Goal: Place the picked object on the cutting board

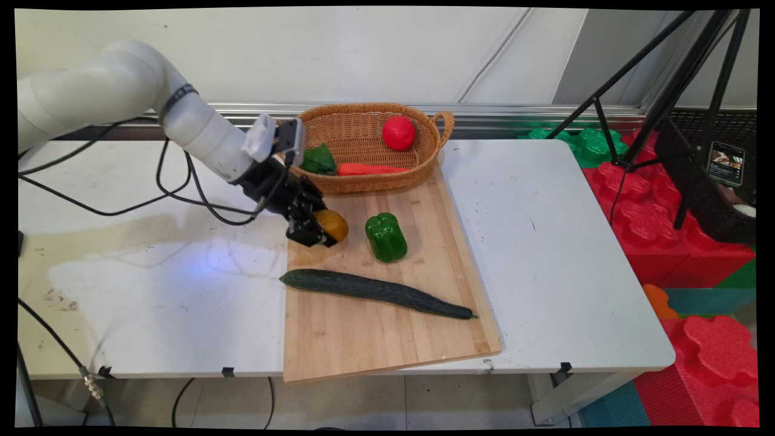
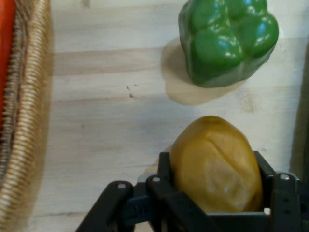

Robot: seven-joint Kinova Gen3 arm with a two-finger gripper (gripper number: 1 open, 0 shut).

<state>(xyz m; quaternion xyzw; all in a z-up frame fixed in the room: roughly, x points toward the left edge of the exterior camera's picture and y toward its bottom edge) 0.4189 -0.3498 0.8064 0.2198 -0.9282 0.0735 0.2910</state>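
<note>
My black gripper (image 1: pixel 319 233) is shut on a yellow-brown potato (image 1: pixel 333 224) at the left edge of the wooden cutting board (image 1: pixel 387 339). In the hand view the potato (image 2: pixel 216 164) sits between the two fingers (image 2: pixel 164 166), close above the board. A green bell pepper (image 1: pixel 385 237) stands just to its right on the board, also visible in the hand view (image 2: pixel 228 39). A long dark cucumber (image 1: pixel 375 292) lies across the board nearer the front.
A wicker basket (image 1: pixel 363 180) at the board's far end holds a red tomato (image 1: pixel 398 132), a carrot (image 1: pixel 366 169) and a green leafy item (image 1: pixel 319 160). Black cables hang left of the arm. A black tripod (image 1: pixel 666 103) and red foam blocks stand right of the table.
</note>
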